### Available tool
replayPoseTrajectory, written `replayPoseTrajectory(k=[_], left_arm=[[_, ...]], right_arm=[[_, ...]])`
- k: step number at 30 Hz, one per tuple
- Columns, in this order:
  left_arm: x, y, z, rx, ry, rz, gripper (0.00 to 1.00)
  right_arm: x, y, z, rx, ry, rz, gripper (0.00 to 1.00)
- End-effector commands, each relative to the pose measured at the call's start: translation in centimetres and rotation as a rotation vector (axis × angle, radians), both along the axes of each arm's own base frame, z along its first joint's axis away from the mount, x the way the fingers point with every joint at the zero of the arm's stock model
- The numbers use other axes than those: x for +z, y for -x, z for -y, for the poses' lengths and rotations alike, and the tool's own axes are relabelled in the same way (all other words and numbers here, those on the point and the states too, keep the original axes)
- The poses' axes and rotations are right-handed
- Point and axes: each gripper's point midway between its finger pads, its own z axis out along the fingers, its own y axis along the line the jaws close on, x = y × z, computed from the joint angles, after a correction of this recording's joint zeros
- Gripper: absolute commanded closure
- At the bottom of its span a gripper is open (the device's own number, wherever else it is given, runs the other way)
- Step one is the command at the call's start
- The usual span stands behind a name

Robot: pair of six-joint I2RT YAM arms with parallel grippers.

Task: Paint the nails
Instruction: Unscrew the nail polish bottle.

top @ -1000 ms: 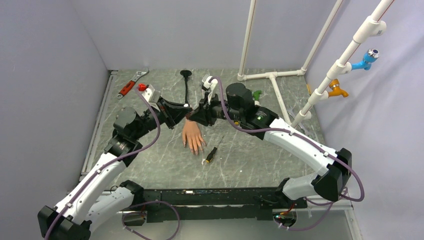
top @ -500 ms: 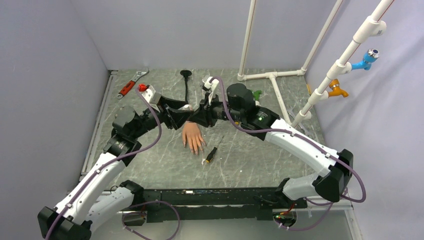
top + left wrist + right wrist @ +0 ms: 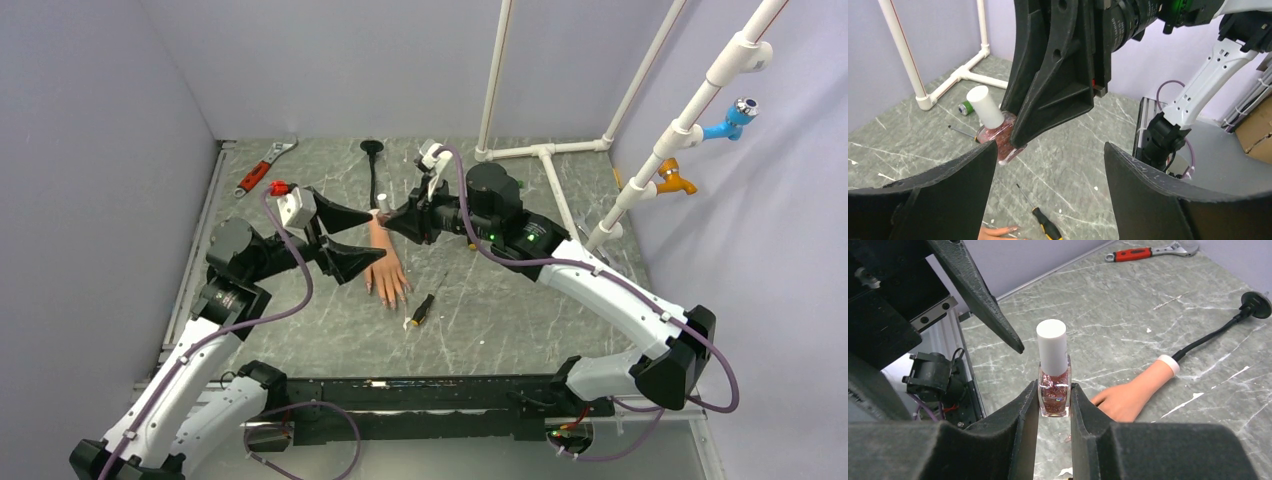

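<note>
My right gripper (image 3: 1054, 407) is shut on a small glass polish bottle (image 3: 1054, 392) of red glitter with a white cap (image 3: 1052, 346), held upright above the table. In the top view that gripper (image 3: 392, 220) hovers over the wrist of the peach mannequin hand (image 3: 384, 268), which lies flat with its black stalk (image 3: 374, 180) running back. The nails (image 3: 392, 298) are tiny tips pointing toward me; one fingertip (image 3: 1007, 230) shows at the left wrist view's bottom edge. My left gripper (image 3: 378, 238) stands open, its fingertips apart both to one side of the bottle (image 3: 1000, 137) without touching it.
A black-and-yellow screwdriver (image 3: 422, 310) lies just right of the hand's fingertips. A red-handled wrench (image 3: 262, 170) sits at the back left. A white pipe frame (image 3: 540, 155) stands at the back right, with a small green object (image 3: 514, 189) beside it.
My left gripper has opened wide and drawn back to the left, away from the bottle's cap. The right gripper keeps the capped bottle and has lifted slightly toward the back.
</note>
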Motion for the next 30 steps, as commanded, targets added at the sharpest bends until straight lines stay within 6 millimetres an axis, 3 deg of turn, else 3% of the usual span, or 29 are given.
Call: replayPoseTrajectory(k=[1,6,10,13,21,30], left_arm=[[0.8,1.4,-0.4,-0.094,-0.047,0.064,0.19],[1.0,2.8,-0.6,-0.174,-0.046,0.101,0.34],[1.5,4.6,-0.5,-0.253,-0.053,0.151,0.35],[1.8,5.5,-0.6,-0.283,-0.052,0.183,0.37],[2.2,6.1,-0.4,-0.329,-0.029,0.172,0.41],[2.6,5.8,-0.3,-0.325,-0.006,0.161,0.44]], right_arm=[[3.6,0.6,0.8,0.011,-0.07,0.105,1.0],[3.8,3.6,1.1,0.187,-0.093,0.144,1.0],[4.3,7.1,1.2,0.368,-0.135,0.179,1.0],[4.3,8.4,1.2,0.449,-0.137,0.191,1.0],[3.7,10.8,1.1,0.614,-0.141,0.175,1.0],[2.9,11.0,0.7,0.67,-0.122,0.17,1.0]])
